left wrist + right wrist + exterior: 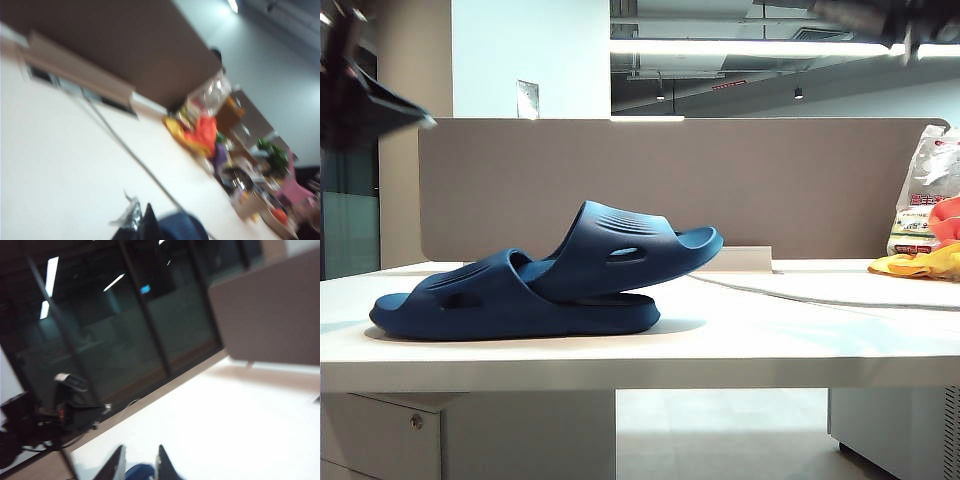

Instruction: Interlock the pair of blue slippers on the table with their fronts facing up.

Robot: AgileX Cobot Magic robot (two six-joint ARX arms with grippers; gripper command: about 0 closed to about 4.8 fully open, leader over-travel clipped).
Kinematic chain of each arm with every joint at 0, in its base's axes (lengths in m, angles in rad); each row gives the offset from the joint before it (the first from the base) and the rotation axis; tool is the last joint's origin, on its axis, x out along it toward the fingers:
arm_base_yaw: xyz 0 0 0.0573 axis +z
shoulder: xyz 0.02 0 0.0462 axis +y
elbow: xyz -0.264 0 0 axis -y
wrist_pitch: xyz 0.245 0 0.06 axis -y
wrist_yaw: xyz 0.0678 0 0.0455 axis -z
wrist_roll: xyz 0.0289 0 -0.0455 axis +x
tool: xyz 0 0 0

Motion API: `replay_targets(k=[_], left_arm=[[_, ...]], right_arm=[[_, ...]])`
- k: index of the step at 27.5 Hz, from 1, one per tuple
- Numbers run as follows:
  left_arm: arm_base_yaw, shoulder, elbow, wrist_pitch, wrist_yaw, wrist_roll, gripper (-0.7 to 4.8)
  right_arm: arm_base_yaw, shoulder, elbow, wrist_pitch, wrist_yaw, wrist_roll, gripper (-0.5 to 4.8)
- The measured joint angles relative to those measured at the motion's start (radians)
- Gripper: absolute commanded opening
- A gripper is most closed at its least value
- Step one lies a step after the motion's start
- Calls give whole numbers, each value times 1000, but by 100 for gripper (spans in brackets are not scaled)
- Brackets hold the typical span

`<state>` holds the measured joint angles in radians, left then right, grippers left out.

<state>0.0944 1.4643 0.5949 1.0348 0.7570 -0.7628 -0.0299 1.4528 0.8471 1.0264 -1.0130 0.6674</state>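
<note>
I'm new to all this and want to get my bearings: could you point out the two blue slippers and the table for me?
lower slipper (470, 300): exterior view, on its side wall below the strap.
upper slipper (615, 235): exterior view, on its ridged strap.
table (770, 345): exterior view, on the bare white top near the front edge.

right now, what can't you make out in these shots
- Left gripper: left wrist view is motion-blurred and the frame edge cuts the fingers.
- Right gripper: right wrist view is blurred, fingertips cropped; a gap shows.
- Pair of blue slippers: exterior view is side-on, so the overlap's far side is hidden.
- Bag on the table: cut by the frame edge.
</note>
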Motion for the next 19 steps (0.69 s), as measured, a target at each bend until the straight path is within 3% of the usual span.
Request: replay_targets(k=[2, 6, 8, 9, 11, 14, 16, 19], left_arm=[[23, -46, 0, 4, -2, 0, -6], [102, -229, 0, -79, -6, 16, -6], [115, -347, 0, -203, -63, 80, -6], [113, -428, 1, -333, -124, 158, -6], [108, -571, 1, -561, -226, 278, -6], [99, -678, 2, -713, -288, 303, -6], [98, -762, 1, -858, -333, 299, -6], [65, -840, 2, -959, -319, 308, -6]], right_arm=[[-16, -58, 0, -71, 19, -42, 57], [-44, -294, 1, -456, 169, -267, 41], [-56, -402, 2, -679, 306, -383, 40], [-55, -464, 2, -835, 398, -449, 39], [-53, -527, 2, -993, 496, -498, 40], [-55, -578, 0, -1102, 548, -528, 39], [-50, -632, -18, -1165, 548, -540, -8], [-47, -721, -91, -1173, 548, -557, -8]])
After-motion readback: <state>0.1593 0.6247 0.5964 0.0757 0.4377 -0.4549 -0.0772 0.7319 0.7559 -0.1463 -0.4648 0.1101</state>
